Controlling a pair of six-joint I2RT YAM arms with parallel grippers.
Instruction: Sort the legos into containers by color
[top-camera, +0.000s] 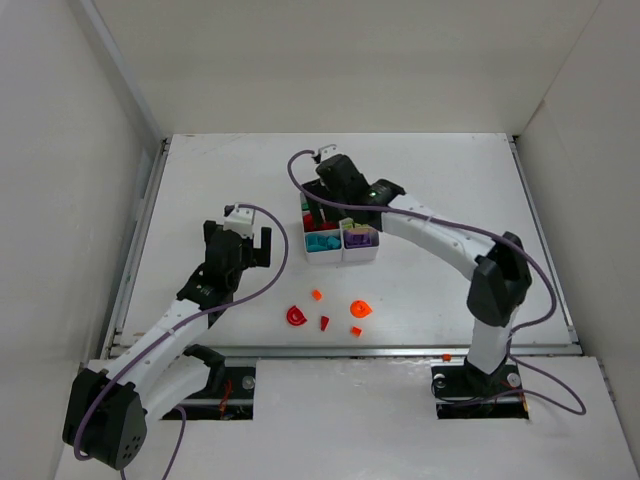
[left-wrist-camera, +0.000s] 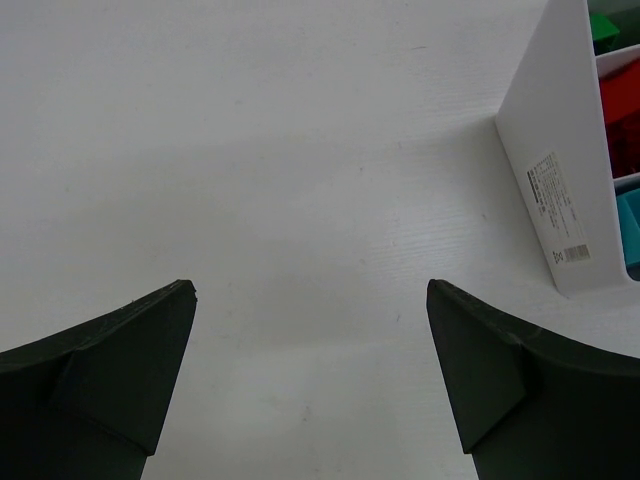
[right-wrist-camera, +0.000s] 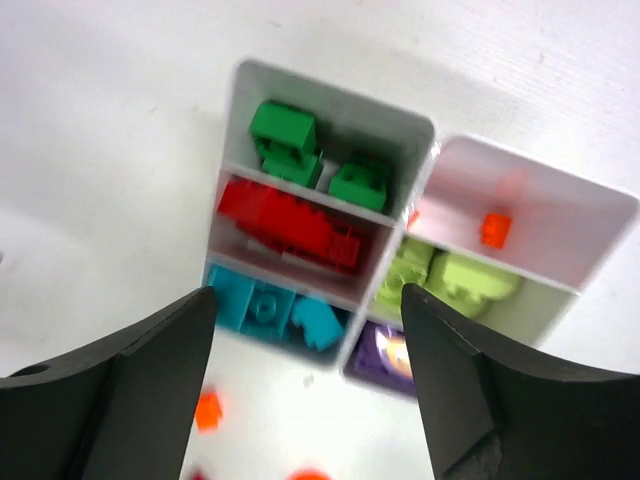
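Right wrist view: the right gripper (right-wrist-camera: 308, 295) hangs wide open over the white box (right-wrist-camera: 340, 108), holding nothing. An orange brick (right-wrist-camera: 495, 228) sits with another orange piece in one bin. The left gripper (left-wrist-camera: 310, 290) is open and empty too. Next job, I think: grab the loose red brick (top-camera: 296, 316) on the table (top-camera: 450, 180).

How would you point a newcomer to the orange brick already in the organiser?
Find the white six-compartment organiser in the middle of the table, under the right gripper. In the column with the lime green pieces and purple pieces, take the end compartment beside the dark green bricks. The small orange brick lies there with another orange piece, while the remaining orange pieces lie loose on the table.
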